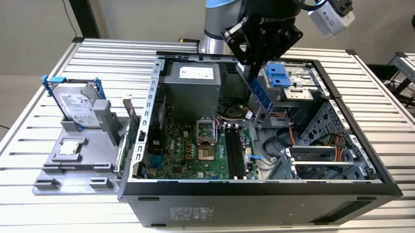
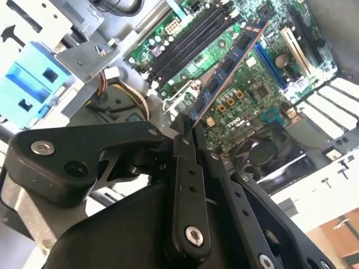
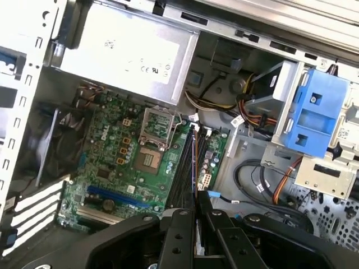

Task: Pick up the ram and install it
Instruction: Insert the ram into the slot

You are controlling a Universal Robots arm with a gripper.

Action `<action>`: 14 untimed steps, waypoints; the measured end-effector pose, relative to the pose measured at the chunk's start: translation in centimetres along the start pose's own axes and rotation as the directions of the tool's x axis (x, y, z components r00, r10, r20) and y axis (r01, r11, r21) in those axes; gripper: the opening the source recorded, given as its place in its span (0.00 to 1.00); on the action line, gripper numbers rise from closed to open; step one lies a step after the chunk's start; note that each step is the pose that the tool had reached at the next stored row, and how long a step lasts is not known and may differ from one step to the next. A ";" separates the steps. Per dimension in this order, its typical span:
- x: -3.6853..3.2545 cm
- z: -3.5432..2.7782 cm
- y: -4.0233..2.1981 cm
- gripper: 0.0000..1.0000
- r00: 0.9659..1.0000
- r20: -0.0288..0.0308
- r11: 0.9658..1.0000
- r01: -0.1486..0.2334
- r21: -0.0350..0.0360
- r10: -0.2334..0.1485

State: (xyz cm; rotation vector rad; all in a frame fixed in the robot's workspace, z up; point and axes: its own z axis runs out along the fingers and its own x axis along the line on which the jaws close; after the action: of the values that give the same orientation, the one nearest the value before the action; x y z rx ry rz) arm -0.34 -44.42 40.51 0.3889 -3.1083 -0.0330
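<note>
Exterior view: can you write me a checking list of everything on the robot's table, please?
Surface: slatted metal table, carrying an open computer case and a grey holder.
Job's things: the ram is held tilted above the case, over the motherboard; the memory slots look empty.
Clutter: hard drive standing in the holder; processor chip lying flat on it.
Grippers: gripper shut on the ram's upper end.
Cables: coloured wire bundles inside the case.
Surroundings: another slatted table at the exterior view's right.

A robotics lab — slatted aluminium bench (image 1: pixel 39 213), opened computer case (image 1: pixel 259 201) (grey parts jig (image 1: pixel 84 167)).
</note>
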 end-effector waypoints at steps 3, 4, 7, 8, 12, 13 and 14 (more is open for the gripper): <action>0.00 0.00 0.00 0.00 0.999 0.001 0.999 -0.032 0.000 0.032; 0.00 0.00 0.00 0.00 0.999 0.001 0.999 -0.043 0.000 0.043; 0.00 0.00 0.00 0.00 0.997 0.002 0.997 -0.076 -0.001 0.076; 0.00 0.00 0.00 0.00 0.996 0.002 0.996 -0.085 -0.001 0.085; 0.00 0.00 0.00 0.00 0.995 0.002 0.995 -0.104 -0.001 0.104; 0.00 0.00 0.00 0.00 0.995 0.002 0.995 -0.104 -0.001 0.104; 0.00 0.00 0.00 0.00 0.995 0.002 0.995 -0.104 -0.001 0.104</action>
State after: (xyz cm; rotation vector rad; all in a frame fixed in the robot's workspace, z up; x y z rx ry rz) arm -0.34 -44.42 40.51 0.2259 -3.1255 -0.0337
